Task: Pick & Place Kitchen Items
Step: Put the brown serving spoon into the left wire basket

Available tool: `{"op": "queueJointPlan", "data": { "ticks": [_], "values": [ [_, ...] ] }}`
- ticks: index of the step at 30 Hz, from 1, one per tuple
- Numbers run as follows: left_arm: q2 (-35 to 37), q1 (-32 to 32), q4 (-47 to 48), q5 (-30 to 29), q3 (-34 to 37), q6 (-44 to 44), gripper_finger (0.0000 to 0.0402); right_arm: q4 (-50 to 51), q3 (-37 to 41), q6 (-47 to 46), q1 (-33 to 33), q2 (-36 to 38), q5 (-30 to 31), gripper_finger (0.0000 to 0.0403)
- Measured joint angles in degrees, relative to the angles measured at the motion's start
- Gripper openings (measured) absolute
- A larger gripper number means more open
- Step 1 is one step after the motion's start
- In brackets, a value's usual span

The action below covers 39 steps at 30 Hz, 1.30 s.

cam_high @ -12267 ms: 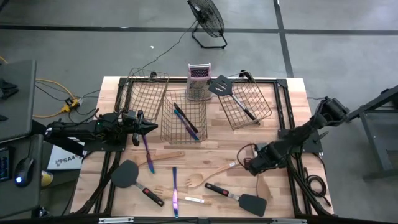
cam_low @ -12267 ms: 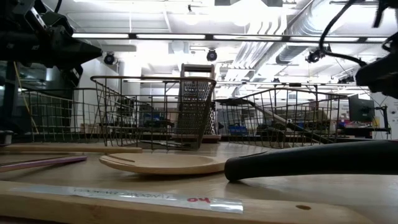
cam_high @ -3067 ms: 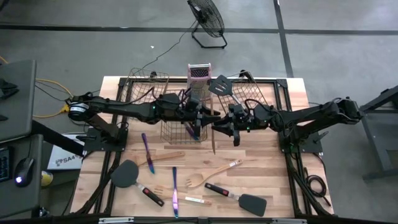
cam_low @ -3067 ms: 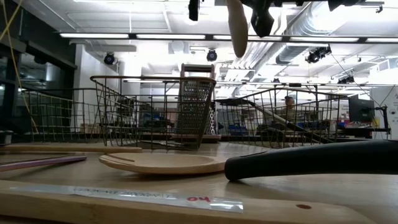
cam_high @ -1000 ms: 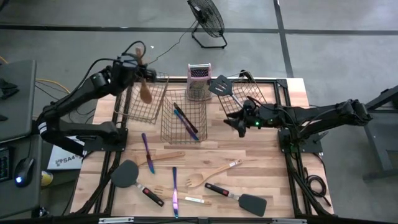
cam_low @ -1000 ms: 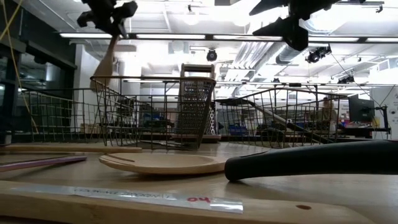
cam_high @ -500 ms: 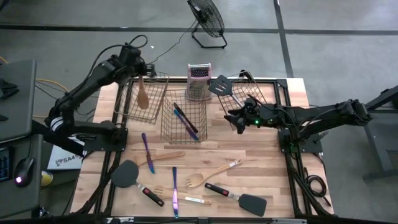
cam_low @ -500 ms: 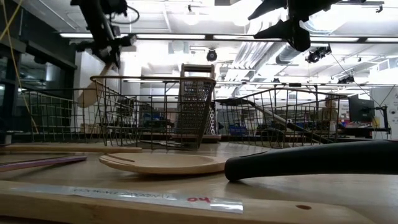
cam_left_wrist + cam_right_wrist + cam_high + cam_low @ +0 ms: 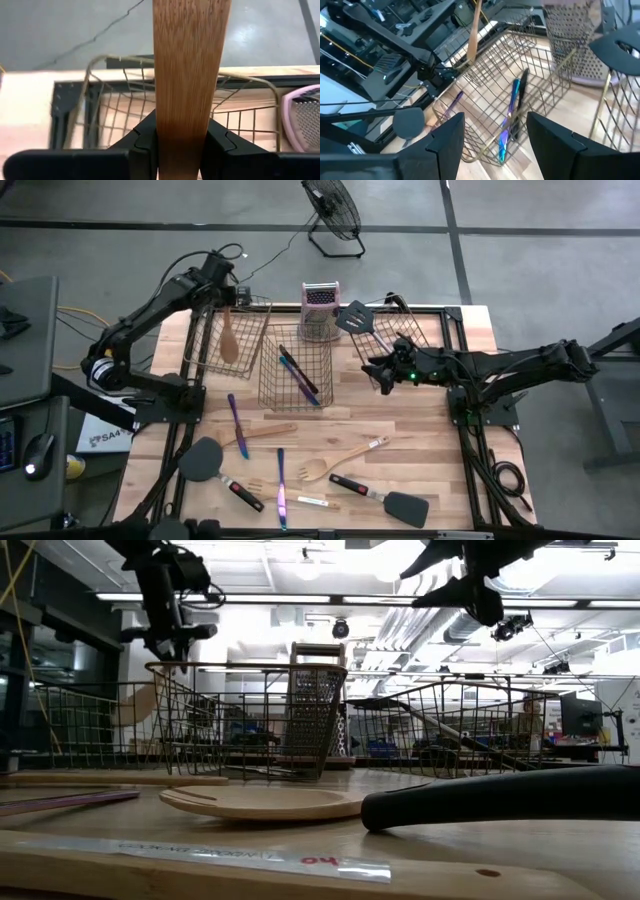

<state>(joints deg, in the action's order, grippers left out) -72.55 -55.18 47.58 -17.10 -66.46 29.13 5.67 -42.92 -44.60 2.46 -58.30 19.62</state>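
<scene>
The left gripper [image 9: 224,302] pinches the handle of a wooden spoon [image 9: 229,337] between its fingers [image 9: 145,137], holding it upright with the bowl hanging inside the left wire basket [image 9: 197,352], above the basket floor. The right gripper [image 9: 375,372] hovers beside the right basket [image 9: 425,358] with its fingers spread, holding nothing. Risk: if the spoon is released while upright, it may tip against the left basket's rim and fall out onto the counter [image 9: 450,470], or lodge in the mesh.
</scene>
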Motion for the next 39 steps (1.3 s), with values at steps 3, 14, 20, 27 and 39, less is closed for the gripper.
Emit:
{"op": "queueJointPlan", "data": {
  "ticks": [3,14,20,27,39],
  "values": [
    [-0.03,0.00,-1.13,1.31,2.86,4.51,0.0087,2.34,0.00,-1.93,0.00,0.00,0.00,0.0207],
    [-0.04,0.00,-1.58,-0.45,7.54,14.74,0.0087,6.27,0.00,-2.32,0.04,0.00,-0.20,0.0207],
    [-0.67,0.05,-1.15,-1.54,7.54,18.24,0.0087,6.38,0.00,-2.16,0.04,0.00,-0.22,0.0207],
    [-0.74,0.04,-1.08,-1.98,7.56,19.12,0.0087,7.54,0.00,-2.14,0.04,0.00,-0.25,0.0207],
    [-2.02,0.07,-3.47,-3.59,10.58,18.74,0.0087,7.50,0.00,-1.70,0.04,0.00,-0.02,0.0207]
  ]
}}
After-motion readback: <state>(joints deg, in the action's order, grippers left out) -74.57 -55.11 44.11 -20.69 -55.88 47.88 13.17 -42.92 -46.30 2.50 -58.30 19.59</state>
